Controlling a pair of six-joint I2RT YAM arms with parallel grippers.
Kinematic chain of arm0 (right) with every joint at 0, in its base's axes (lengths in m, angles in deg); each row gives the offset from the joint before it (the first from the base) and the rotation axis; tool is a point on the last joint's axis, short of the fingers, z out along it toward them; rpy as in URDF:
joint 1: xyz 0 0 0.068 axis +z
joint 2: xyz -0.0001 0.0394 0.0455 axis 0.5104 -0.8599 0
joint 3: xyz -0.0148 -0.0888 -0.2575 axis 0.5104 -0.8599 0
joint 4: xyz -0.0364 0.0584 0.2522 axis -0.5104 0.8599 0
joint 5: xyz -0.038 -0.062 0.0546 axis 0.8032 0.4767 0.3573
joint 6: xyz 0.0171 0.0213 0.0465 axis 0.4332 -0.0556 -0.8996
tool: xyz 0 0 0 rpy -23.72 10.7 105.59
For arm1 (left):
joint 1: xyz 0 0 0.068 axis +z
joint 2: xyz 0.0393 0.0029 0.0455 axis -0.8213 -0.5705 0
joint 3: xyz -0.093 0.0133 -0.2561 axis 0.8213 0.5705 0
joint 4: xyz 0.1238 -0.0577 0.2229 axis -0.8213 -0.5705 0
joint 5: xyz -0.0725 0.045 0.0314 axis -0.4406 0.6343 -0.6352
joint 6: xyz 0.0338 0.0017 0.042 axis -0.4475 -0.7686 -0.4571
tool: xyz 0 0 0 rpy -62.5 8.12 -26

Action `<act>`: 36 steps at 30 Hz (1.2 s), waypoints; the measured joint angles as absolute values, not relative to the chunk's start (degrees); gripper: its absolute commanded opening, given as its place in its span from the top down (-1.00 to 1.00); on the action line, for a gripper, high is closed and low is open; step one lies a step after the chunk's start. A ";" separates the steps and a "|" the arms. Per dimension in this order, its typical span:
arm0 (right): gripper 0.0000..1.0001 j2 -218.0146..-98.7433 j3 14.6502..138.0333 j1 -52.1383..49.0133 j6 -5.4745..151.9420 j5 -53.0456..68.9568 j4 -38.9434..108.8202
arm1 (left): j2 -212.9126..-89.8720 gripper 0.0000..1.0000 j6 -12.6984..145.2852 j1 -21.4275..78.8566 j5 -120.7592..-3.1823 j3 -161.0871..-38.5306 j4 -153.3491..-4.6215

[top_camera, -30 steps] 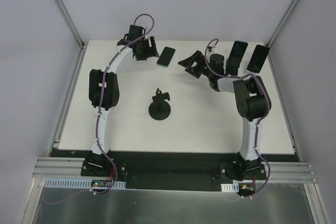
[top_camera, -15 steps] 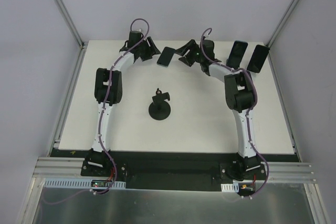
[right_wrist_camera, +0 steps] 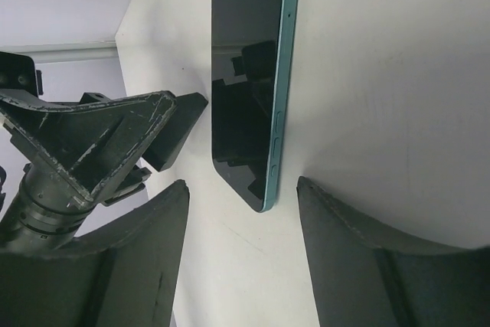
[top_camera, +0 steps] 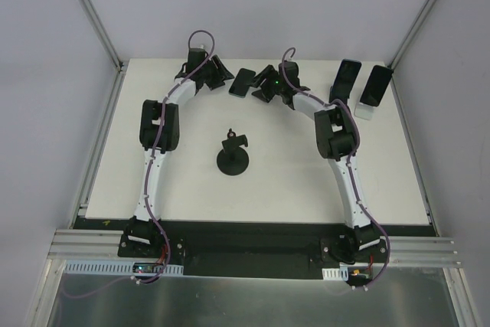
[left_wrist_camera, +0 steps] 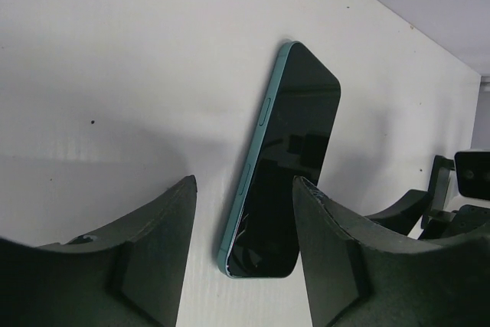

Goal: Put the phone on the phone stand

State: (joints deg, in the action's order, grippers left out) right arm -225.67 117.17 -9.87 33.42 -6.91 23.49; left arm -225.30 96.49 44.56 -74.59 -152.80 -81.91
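Seen from above, the phone [top_camera: 243,82] lies flat on the table [top_camera: 306,189] near its far edge, between the left gripper [top_camera: 220,74] and the right gripper [top_camera: 264,88], each just beside it. The phone stand [top_camera: 232,157] is upright at the middle of the table, well apart from the phone. In the left wrist view that gripper's jaws are spread, with the phone's near end lying between them, dark glossy face up. The right wrist view shows its jaws likewise apart, the phone's near end between them, not gripped.
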 measured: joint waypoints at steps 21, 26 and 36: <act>0.06 -227.93 120.23 -8.87 29.72 -6.38 25.26 | -226.72 0.49 99.60 44.10 -80.78 -150.99 -78.78; 0.25 -227.86 118.92 -9.21 29.99 -7.23 24.37 | -225.56 0.55 99.77 44.10 -81.52 -148.15 -76.86; 0.64 -222.77 106.18 -9.70 30.09 -10.12 17.09 | -219.05 0.66 99.14 43.55 -82.09 -137.79 -76.90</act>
